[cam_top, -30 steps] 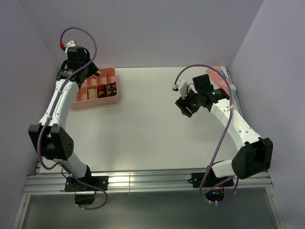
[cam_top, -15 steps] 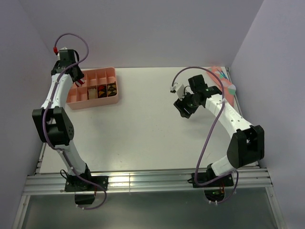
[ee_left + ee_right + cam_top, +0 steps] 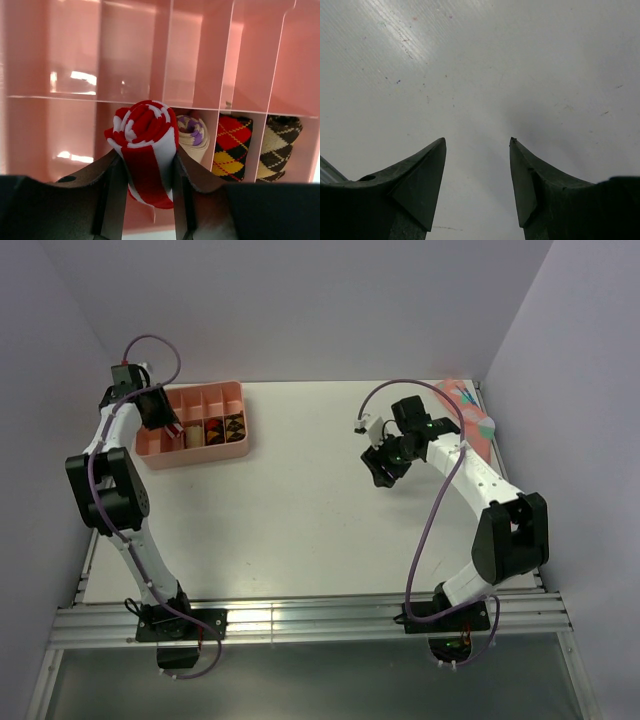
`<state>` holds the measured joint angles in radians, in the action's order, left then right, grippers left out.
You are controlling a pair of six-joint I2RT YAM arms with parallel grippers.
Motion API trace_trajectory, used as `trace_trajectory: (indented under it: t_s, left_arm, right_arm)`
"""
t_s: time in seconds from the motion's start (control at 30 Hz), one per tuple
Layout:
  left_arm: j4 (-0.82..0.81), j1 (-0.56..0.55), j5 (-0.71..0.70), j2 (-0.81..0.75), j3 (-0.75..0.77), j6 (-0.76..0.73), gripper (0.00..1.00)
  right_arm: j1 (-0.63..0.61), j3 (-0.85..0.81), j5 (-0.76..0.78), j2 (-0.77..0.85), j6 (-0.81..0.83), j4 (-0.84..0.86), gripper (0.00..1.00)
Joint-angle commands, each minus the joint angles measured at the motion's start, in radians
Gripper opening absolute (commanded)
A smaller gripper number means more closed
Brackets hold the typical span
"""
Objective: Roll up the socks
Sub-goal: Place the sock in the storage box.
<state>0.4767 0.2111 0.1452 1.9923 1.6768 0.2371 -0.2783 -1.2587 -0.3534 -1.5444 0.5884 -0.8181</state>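
The red-and-white striped sock (image 3: 145,125) is rolled into a tight bundle. My left gripper (image 3: 147,152) is shut on it, holding it over the left end of the pink divided tray (image 3: 195,55). The tan sock (image 3: 192,137), rolled with purple showing at its centre, sits in the compartment just to the right. In the top view the left gripper (image 3: 165,423) hangs over the tray (image 3: 215,452). My right gripper (image 3: 477,141) is open, with nothing between its fingers, above bare white table. In the top view this right gripper (image 3: 378,470) is right of centre.
Two more rolled socks fill the tray's right compartments: a red-and-yellow argyle one (image 3: 231,145) and a brown-and-cream one (image 3: 280,147). A pink patterned sock (image 3: 468,405) lies at the table's back right corner, by the wall.
The left arm has swung left and folded in over the tray's left end with the striped roll. The right gripper has drifted slightly left and its jaws have narrowed a little.
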Motion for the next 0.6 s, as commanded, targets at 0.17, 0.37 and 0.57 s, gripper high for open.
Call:
trace_trajectory:
  t_s: [0.17,0.37,0.57]
  left_arm:
    - [0.031,0.016,0.12,0.068,0.037,-0.099,0.0]
    - [0.082,0.033,0.094,0.097,0.061,-0.119,0.0]
    - [0.137,0.045,0.091,0.112,0.086,-0.153,0.0]
  right_arm:
    - [0.007,-0.047,-0.045,-0.006,-0.021,-0.007,0.6]
    - [0.007,-0.027,-0.05,-0.013,-0.016,-0.004,0.59]
    - [0.005,-0.022,-0.053,-0.022,-0.012,-0.007,0.59]
